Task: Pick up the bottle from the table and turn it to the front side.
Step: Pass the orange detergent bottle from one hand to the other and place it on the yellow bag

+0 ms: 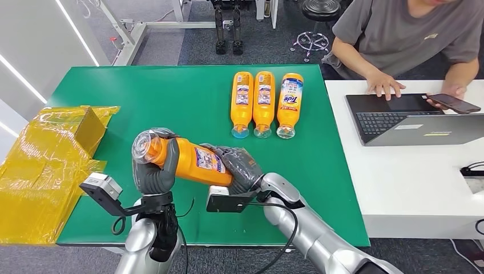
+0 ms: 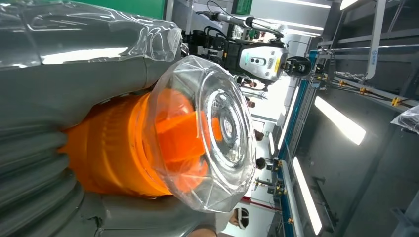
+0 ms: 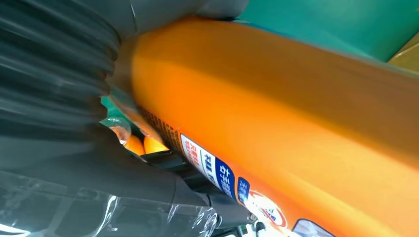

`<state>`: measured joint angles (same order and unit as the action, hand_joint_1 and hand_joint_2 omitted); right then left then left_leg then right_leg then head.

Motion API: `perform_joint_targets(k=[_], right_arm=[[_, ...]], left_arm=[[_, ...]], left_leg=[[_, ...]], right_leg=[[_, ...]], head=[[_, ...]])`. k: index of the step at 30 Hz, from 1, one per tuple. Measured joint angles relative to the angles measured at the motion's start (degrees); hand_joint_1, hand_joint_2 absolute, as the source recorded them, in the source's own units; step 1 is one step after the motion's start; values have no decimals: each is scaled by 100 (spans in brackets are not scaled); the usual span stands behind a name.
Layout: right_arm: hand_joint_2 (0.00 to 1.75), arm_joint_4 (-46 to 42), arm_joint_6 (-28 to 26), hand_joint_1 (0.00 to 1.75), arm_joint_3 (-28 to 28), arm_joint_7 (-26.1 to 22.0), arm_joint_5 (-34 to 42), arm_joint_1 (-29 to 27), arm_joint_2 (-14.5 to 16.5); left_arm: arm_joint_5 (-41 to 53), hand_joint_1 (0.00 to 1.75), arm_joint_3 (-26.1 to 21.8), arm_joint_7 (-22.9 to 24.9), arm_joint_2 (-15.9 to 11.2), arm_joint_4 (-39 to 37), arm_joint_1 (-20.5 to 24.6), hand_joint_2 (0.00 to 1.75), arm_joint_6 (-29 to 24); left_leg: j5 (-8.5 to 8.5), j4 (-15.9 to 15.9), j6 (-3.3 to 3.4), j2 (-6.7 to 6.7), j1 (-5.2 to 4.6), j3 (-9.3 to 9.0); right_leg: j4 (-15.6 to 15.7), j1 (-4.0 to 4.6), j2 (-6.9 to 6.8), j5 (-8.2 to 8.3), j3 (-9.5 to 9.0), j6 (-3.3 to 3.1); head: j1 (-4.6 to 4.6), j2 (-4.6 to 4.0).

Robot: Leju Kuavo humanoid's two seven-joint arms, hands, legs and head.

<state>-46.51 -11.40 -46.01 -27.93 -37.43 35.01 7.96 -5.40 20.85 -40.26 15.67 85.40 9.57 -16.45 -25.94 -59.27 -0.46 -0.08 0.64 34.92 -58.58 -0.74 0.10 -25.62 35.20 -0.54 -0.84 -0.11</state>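
An orange bottle point(image 1: 194, 161) with a clear cap and a printed label is held lying sideways above the green table point(image 1: 171, 97), near its front edge. My left hand point(image 1: 155, 168) grips its cap end, and the left wrist view shows the clear cap point(image 2: 217, 133) close up against my grey fingers point(image 2: 74, 64). My right hand point(image 1: 242, 166) holds the bottle's base end; the right wrist view shows the orange body point(image 3: 276, 118) and part of its label against that hand point(image 3: 54, 69). Three more orange bottles point(image 1: 263, 103) lie side by side at the table's far middle.
Yellow wrapped cardboard point(image 1: 48, 165) lies over the table's left edge. To the right stands a white desk point(image 1: 411, 182) with a laptop point(image 1: 411, 120), where a seated person point(image 1: 399, 34) rests one hand and holds a phone point(image 1: 455, 103).
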Motion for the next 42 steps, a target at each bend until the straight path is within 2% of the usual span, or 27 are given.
perform_joint_targets(k=[1, 3, 5, 12, 18, 24, 26, 28, 31, 35, 40, 42], right_arm=[[175, -13, -6, 109, 0, 25, -31, -14, 0], [175, -42, -55, 22, 0, 73, -92, -47, 0], [175, -83, -168, 0, -2, 114, -163, -95, 0], [175, -420, -724, 0, 31, 148, -50, -408, 1], [175, -977, -1196, 0, 285, -169, 631, -770, 20], [175, -1243, -1351, 0, 425, -350, 911, -928, 20], [175, -1443, -1502, 0, 526, -537, 1185, -1059, 19], [175, -1568, -1733, 0, 554, -755, 1526, -1163, 16], [175, -1771, -2080, 0, 557, -973, 1896, -1351, -1], [175, -1970, -2382, 0, 542, -1032, 2153, -1554, -33], [175, -2115, -2472, 0, 527, -1030, 2184, -1716, -68], [175, -2175, -2518, 0, 526, -1028, 2175, -1777, -77]], left_arm=[[0, 175, -1, 0, -1, 0, -10, 175, -1], [3, 175, -1, 0, -3, 0, -26, 175, -1], [10, 175, 0, 1, -4, 0, -31, 175, -3], [52, 175, 0, 2, -3, 14, -31, 175, -123], [27, 175, 0, 0, -5, 103, -35, 175, -340], [31, 175, 0, 0, -11, 133, -38, 175, -418], [152, 175, 4, 1, -22, 171, -40, 175, -659], [571, 175, 39, 1, -73, 223, -30, 175, -1286], [1788, 175, 87, 1, -246, 281, -12, 175, -2170], [3437, 175, -183, 1, -387, 275, -16, 175, -2329], [4114, 175, -631, 7, -460, 234, -28, 175, -2352], [4750, 175, -813, 7, -482, 226, -38, 175, -2353]], left_leg=[[0, 0, 0, 0, 0, 0], [0, 0, 0, 0, 0, 0], [0, 0, 0, 0, 0, 0], [0, 0, 0, 0, 0, 1], [0, 0, 0, 0, 0, 1], [0, 0, 0, 0, 0, 1], [0, 0, 0, 0, 0, 1], [0, 0, 0, 1, 0, 1], [-1, 1, 0, 2, 1, 1], [-1, 3, -1, 5, 1, 1], [-1, 3, -1, 7, 1, 1], [0, 3, -1, 6, 1, 1]], right_leg=[[0, 0, 0, 0, 0, 0], [0, 0, 1, 0, 1, 0], [0, 0, 1, 0, 1, 0], [0, 0, 0, 0, 1, 0], [0, 0, 0, 0, 1, 0], [0, 0, 0, 0, 1, 0], [0, 0, 0, 0, 1, 0], [0, 0, 0, 0, 1, 0], [0, 0, 1, -2, 2, 0], [0, 1, 4, -3, 3, 0], [-1, 1, 5, -3, 3, 0], [-1, 1, 4, -2, 2, 0]], head=[[0, 0], [0, 0], [0, 0], [-1, 0], [1, 0], [1, 0], [0, 0], [1, 0], [-1, 0], [0, 0], [0, 0], [1, 0]])
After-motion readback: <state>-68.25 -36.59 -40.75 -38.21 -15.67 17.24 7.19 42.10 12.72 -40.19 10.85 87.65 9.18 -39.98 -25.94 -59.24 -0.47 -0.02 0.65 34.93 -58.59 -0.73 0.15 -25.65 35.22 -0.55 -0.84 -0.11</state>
